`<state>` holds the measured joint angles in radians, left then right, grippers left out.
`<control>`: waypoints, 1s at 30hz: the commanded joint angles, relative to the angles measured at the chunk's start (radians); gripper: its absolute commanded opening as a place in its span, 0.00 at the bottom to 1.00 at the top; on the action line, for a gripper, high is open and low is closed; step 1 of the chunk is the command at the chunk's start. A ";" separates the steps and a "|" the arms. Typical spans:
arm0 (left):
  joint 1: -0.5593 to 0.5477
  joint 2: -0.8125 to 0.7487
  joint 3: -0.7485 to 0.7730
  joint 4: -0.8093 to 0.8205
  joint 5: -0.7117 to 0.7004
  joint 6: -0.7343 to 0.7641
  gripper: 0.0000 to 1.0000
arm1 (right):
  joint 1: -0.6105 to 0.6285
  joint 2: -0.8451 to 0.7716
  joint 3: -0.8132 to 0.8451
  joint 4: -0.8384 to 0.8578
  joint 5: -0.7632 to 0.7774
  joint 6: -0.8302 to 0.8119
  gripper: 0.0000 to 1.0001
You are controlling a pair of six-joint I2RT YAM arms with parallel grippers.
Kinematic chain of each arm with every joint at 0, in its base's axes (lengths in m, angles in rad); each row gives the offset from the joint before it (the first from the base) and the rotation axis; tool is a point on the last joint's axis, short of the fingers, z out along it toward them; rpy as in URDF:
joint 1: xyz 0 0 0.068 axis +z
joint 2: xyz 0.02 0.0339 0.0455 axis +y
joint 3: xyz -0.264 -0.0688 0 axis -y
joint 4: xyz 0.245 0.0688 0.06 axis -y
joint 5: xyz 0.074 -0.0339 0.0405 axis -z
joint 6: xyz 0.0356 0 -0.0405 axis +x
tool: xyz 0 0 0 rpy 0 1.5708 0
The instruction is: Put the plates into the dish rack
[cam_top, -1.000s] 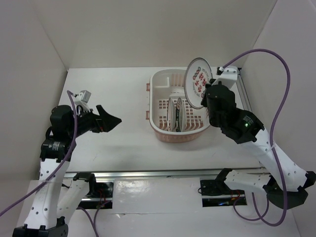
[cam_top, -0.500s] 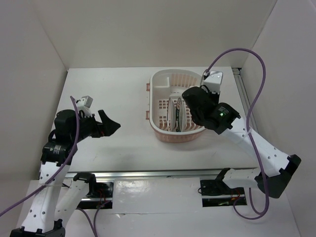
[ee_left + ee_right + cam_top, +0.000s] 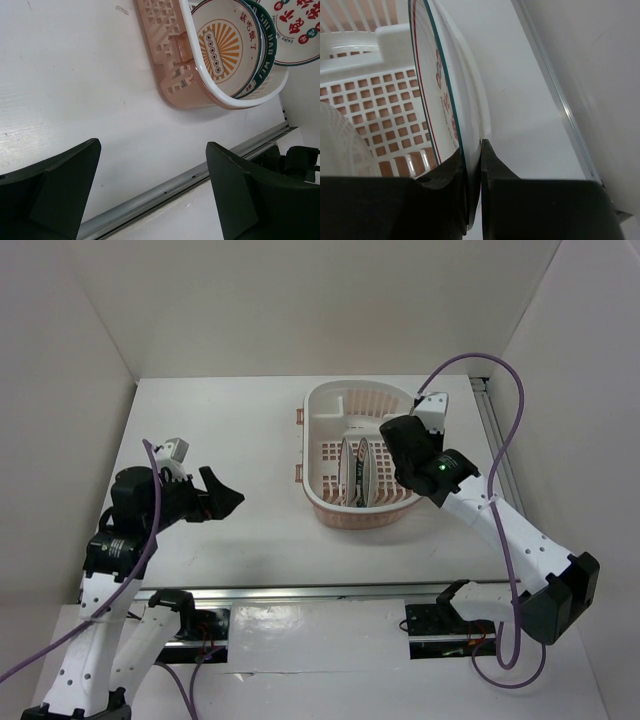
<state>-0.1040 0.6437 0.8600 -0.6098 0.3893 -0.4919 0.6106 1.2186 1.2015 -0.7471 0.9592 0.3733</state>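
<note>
The pale pink-and-white dish rack [image 3: 330,405] stands right of the table's middle. The orange sunburst plate [image 3: 220,45] and the teal-rimmed plate [image 3: 267,55] stand on edge in it, side by side [image 3: 355,472]. My right gripper [image 3: 472,165] is shut on the rim of the plate with red characters [image 3: 445,102], held on edge inside the rack's right end, beside the teal-rimmed plate. In the top view my right gripper [image 3: 398,455] hides that plate. It shows in the left wrist view [image 3: 295,30]. My left gripper [image 3: 222,498] is open and empty above the table, left of the rack.
The white table [image 3: 230,420] has white walls at the back and both sides. A metal rail [image 3: 330,590] runs along the near edge and another [image 3: 495,440] along the right side, close to the rack. A purple cable [image 3: 510,455] loops over the right arm.
My right gripper has swung the red-character plate from above the rack's far right rim down into the rack's right end. My left arm has barely shifted.
</note>
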 commanded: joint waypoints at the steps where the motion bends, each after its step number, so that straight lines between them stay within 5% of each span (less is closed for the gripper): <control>1: -0.005 -0.013 -0.010 0.039 -0.003 0.027 1.00 | -0.008 -0.018 0.006 0.134 -0.042 -0.016 0.00; 30: -0.005 -0.022 -0.010 0.048 -0.021 0.018 1.00 | -0.008 0.058 -0.092 0.186 -0.154 0.045 0.00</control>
<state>-0.1040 0.6323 0.8501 -0.6029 0.3733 -0.4927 0.5995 1.2770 1.1172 -0.6369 0.7933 0.3874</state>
